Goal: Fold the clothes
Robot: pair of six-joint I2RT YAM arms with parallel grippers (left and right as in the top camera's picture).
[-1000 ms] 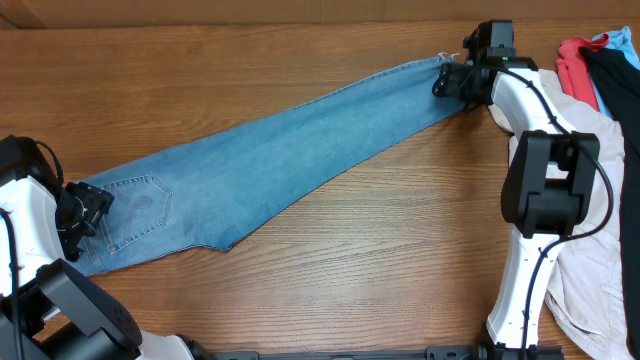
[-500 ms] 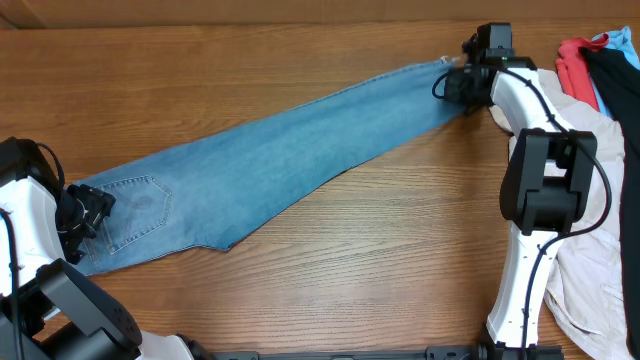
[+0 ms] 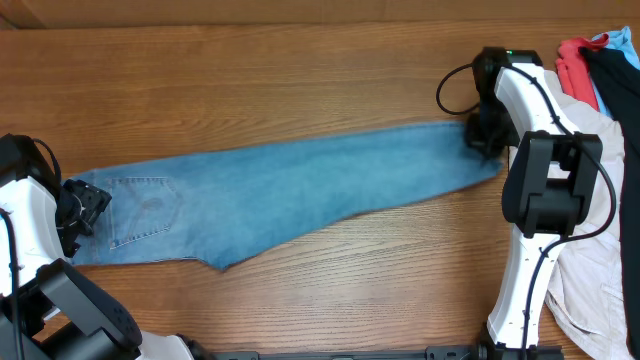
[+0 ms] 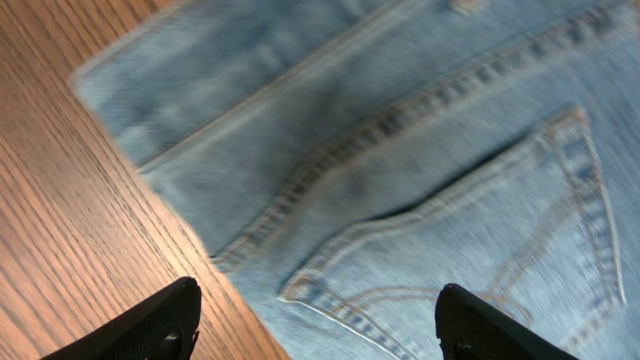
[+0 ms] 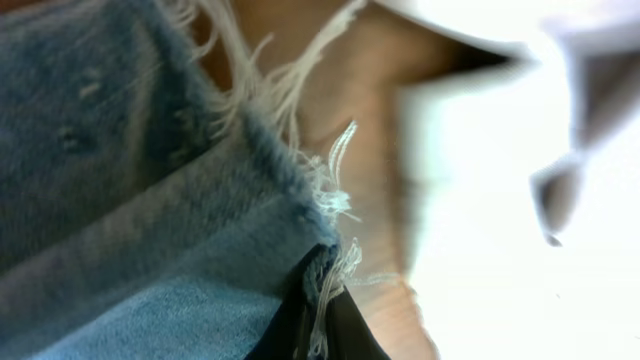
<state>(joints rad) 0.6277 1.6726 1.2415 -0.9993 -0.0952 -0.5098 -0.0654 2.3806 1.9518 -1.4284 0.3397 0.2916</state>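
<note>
The jeans (image 3: 300,180) lie flat across the table (image 3: 300,60), running from 9 o'clock to 3 o'clock; the back pocket (image 4: 470,220) is at the 9 o'clock end and the frayed hem (image 5: 330,190) at the 3 o'clock end. At the waistband edge, the left gripper (image 3: 85,205) has its fingers (image 4: 165,325) spread, pinching nothing; the right gripper (image 5: 315,315) is pressed together on the hem. A beige garment (image 3: 590,270) lies at 4 o'clock; a red garment (image 3: 575,65) lies at 2 o'clock.

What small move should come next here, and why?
Probably close the left tool on the waistband edge. The jeans lie stretched out full length, folded in half lengthwise; the right tool is shut on the frayed hem, while the left tool hovers open over the back pocket.
</note>
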